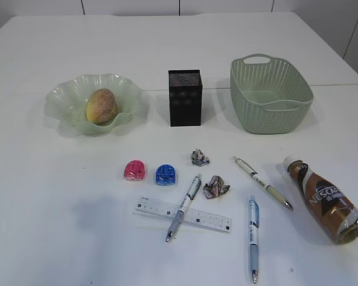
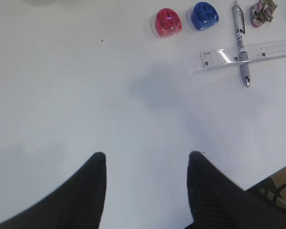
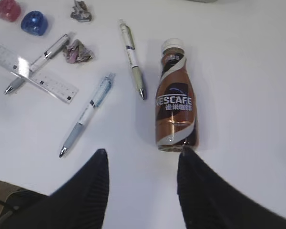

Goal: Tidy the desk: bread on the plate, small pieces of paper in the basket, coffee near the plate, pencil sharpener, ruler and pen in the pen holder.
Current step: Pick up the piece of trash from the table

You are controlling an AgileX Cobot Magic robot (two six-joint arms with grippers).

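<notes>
The bread lies on the green plate at the left. The coffee bottle lies on its side at the right, beyond my open right gripper, which is high above the table. A pink sharpener and a blue sharpener sit mid-table. One pen lies across the clear ruler; two more pens lie to its right. Two crumpled papers lie nearby. My left gripper hangs open over bare table.
The black pen holder stands at the back centre. The green basket is to its right, with nothing seen inside. The table's front edge shows low in both wrist views. Neither arm appears in the exterior view.
</notes>
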